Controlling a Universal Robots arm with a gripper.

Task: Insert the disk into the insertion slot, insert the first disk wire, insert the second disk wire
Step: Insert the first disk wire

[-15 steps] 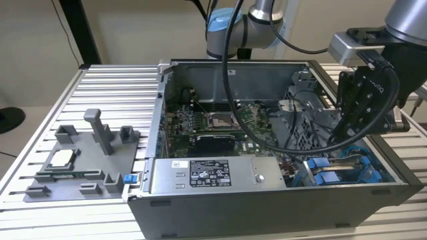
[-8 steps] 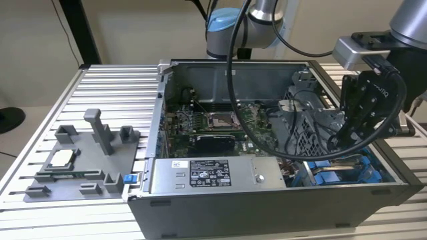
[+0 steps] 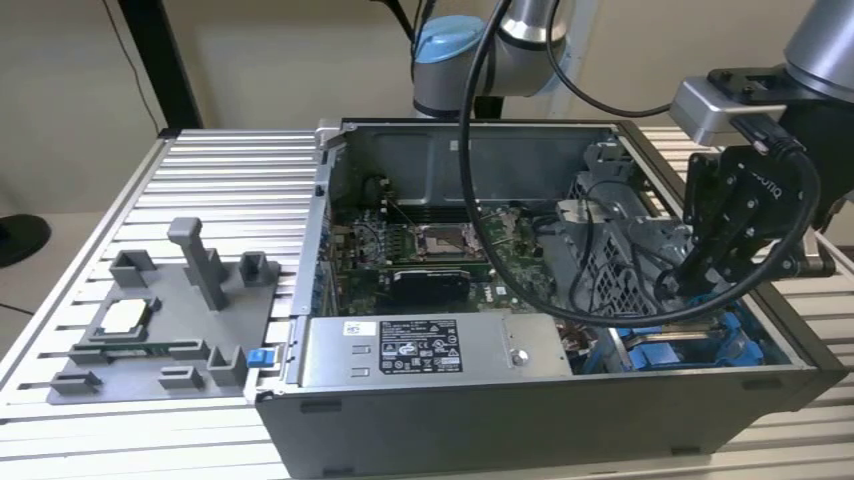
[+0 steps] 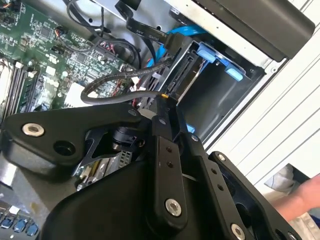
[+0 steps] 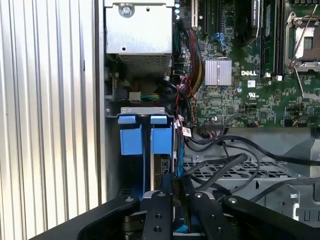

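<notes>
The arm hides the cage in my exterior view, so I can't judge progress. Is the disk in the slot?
Observer: Yes. In the second wrist view the disk sits in the slot, connector edge exposed.
Operator: Is anything being held?
Observer: In the first wrist view the gripper is shut on a black wire.
Operator: Plugged in?
Observer: Can't tell; in the second wrist view a fingertip is right beside the disk's connector edge.

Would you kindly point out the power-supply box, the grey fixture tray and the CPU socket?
power-supply box (image 3: 487, 345): exterior view, bare silver side.
grey fixture tray (image 3: 180, 325): exterior view, flat base.
CPU socket (image 3: 441, 238): exterior view, socket centre.
</notes>
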